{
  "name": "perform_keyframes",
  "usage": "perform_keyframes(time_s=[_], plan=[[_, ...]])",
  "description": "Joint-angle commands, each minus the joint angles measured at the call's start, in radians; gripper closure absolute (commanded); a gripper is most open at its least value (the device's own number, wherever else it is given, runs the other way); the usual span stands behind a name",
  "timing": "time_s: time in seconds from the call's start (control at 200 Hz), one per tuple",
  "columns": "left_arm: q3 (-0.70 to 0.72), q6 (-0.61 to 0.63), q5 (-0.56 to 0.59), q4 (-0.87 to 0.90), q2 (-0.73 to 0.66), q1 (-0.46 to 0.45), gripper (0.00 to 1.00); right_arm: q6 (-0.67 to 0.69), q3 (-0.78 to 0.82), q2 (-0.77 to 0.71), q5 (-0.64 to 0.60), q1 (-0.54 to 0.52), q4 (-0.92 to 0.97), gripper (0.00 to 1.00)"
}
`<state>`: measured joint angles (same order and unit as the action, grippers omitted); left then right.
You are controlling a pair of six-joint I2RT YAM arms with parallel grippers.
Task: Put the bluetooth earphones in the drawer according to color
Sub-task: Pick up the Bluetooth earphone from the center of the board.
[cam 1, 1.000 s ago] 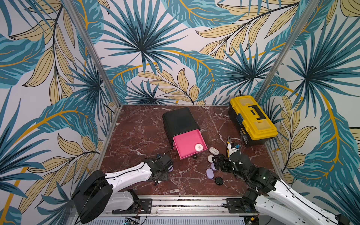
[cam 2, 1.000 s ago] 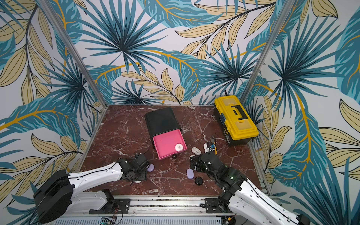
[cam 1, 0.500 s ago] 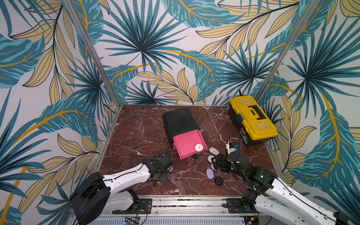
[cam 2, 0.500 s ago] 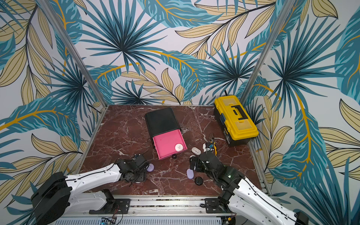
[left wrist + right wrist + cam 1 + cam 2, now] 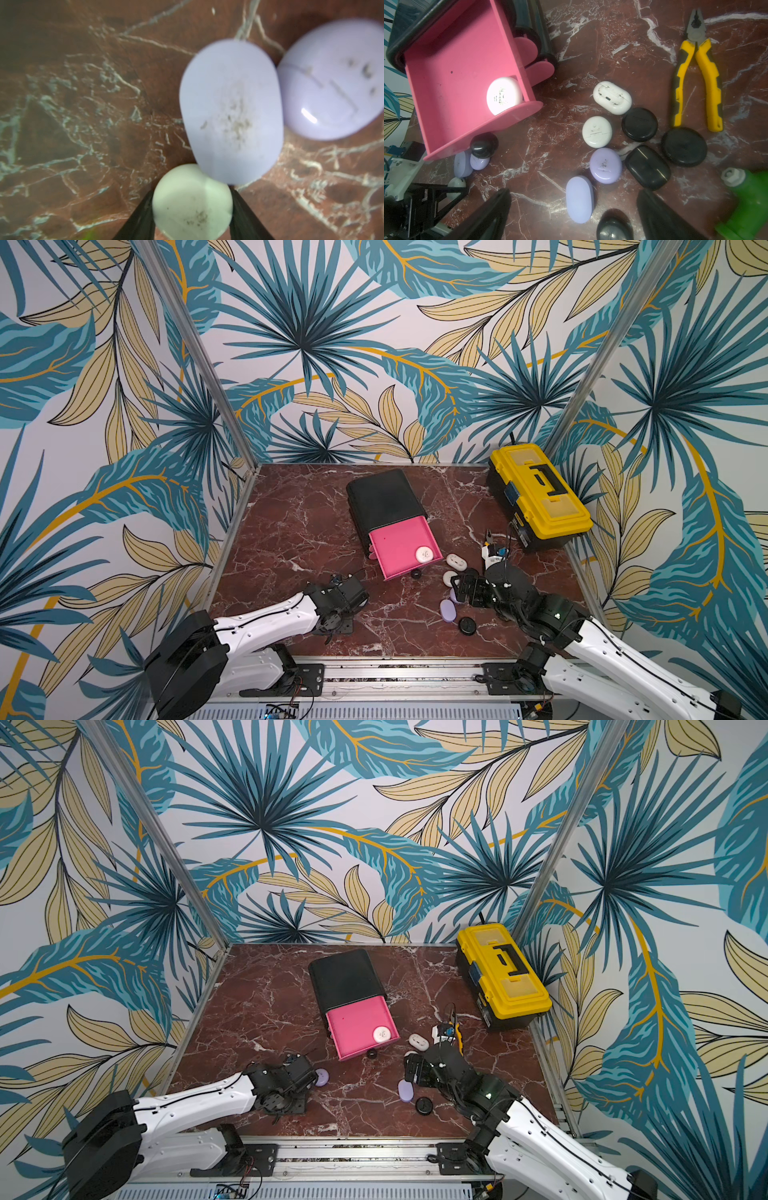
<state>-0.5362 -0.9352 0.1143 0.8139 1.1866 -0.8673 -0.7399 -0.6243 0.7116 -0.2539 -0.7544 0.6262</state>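
Left pincer (image 5: 191, 192): nearly closed, clamped on a small white round case (image 5: 192, 204), with a black finger (image 5: 141, 216) on each side of it. Touching that case just past the fingertips is a lilac oval case (image 5: 230, 112), and a lilac round case (image 5: 332, 83) lies against the oval. Both sit on the marble tabletop (image 5: 83, 104). Grey marks on the lids may be worn print; too blurred to read.

Further out from the left pincer, toward the right arm, is the pink drawer (image 5: 452, 68), pulled out of the black cabinet (image 5: 382, 497). A white drawer case (image 5: 504, 95) lies in its front corner with smudged, illegible print. A black knob (image 5: 483, 145) hangs under the drawer front. The lower drawers (image 5: 539, 71) are shut.

Right pincer (image 5: 574, 194): jaws wide apart, gripping nothing. Between its fingers on the marble are a second lilac oval (image 5: 580, 199) and a dark round case (image 5: 613, 228).

Just beyond the fingertips:
- second lilac round (image 5: 606, 165)
- black oblong case (image 5: 648, 167)
- near black disc (image 5: 683, 147)
- far black disc (image 5: 639, 124)
- white flat round case (image 5: 597, 132)
- white oblong case (image 5: 612, 97)

All are scuffed, with no legible branding. Past those are yellow-and-black pliers (image 5: 695, 72). A green-handled tool (image 5: 747, 203) sits just beside one finger. Well beyond is the yellow toolbox (image 5: 536, 497); the blue label (image 5: 510, 493) on its side is too small to read.
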Motion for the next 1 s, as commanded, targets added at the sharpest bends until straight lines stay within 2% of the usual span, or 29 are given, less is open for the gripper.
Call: perform_keyframes(time_s=[0.0,0.376,0.636,0.811,0.991], plan=[[0.015,-0.005,0.009,0.085,-0.027,-0.007,0.52,0.011,0.02,-0.01,-0.009,0.0,-0.005,0.01],[-0.172,0.08,0.072,0.219,-0.104,-0.012,0.56,-0.009,0.04,-0.04,-0.015,0.0,-0.003,0.0],[-0.473,0.206,0.102,0.36,-0.086,-0.028,0.57,-0.058,0.039,-0.026,-0.102,0.0,0.035,0.0],[-0.639,0.29,0.116,0.334,-0.009,-0.027,0.57,-0.084,0.023,0.049,-0.131,0.001,0.046,0.01],[-0.8,0.368,0.087,0.269,0.158,-0.029,0.57,-0.107,-0.006,0.115,-0.156,0.0,0.063,0.01]])
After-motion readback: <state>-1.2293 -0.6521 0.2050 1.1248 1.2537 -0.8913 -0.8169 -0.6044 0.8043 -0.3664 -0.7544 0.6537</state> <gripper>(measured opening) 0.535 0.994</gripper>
